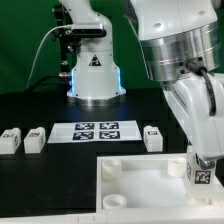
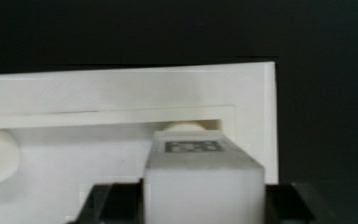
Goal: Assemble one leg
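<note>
My gripper point(image 1: 201, 178) is shut on a white leg point(image 1: 199, 175) with a black-and-white marker on its face. It holds the leg upright over the corner of the large white square panel point(image 1: 135, 183) at the exterior view's right. In the wrist view the leg point(image 2: 206, 175) sits between my dark fingers point(image 2: 114, 204), its end at a round corner socket point(image 2: 188, 127) of the panel point(image 2: 123, 95). Three more legs lie on the table: two at the exterior view's left point(image 1: 11, 140) point(image 1: 35, 139) and one behind the panel point(image 1: 153, 137).
The marker board point(image 1: 97, 131) lies flat on the black table behind the panel. The robot's base point(image 1: 94, 75) stands at the back. The panel's other sockets point(image 1: 113, 170) show near its left edge and at its back right corner.
</note>
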{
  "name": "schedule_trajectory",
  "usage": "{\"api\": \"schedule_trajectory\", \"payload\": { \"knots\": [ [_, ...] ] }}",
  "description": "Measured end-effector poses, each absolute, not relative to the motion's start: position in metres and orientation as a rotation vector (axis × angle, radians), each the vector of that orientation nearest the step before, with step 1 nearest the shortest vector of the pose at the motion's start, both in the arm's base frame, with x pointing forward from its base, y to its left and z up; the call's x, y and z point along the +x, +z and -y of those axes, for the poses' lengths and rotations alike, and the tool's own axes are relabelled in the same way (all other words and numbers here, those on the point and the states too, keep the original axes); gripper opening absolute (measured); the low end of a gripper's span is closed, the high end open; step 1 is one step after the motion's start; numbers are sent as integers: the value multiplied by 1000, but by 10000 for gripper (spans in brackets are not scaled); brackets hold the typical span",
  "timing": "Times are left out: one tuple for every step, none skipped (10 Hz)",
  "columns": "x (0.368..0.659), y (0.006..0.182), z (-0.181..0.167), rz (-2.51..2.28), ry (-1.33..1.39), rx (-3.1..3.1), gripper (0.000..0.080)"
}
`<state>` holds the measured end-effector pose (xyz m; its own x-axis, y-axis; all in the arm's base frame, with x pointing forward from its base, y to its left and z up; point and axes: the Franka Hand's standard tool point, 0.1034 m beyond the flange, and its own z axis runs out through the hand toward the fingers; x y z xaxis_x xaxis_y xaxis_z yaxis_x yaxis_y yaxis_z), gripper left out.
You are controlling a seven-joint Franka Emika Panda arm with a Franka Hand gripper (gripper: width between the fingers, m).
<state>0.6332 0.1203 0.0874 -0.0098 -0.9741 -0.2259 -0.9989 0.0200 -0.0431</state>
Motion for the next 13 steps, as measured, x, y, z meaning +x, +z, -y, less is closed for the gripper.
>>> {"api": "schedule_trajectory", "payload": {
  "knots": [
    [633,87,-121,-2091,190,-2070,528],
    [633,87,-122,-2085,190,-2076,528],
    [633,87,-122,-2079,189,-2082,625],
    [633,87,-122,-2071,188,-2089,643],
    [633,87,-123,-2034,183,-2123,643],
    [633,87,-121,-1882,161,-2249,648],
    [633,87,-122,-1759,148,-2343,648],
    [632,86,-124,-1647,141,-2424,649],
    [632,86,-124,-1461,128,-2539,649],
    [632,86,-123,-1340,112,-2601,649],
    [632,85,-123,-1209,97,-2661,649],
    [629,84,-122,-1005,108,-2766,649],
    [631,82,-120,-728,155,-2917,649]
  ]
}}
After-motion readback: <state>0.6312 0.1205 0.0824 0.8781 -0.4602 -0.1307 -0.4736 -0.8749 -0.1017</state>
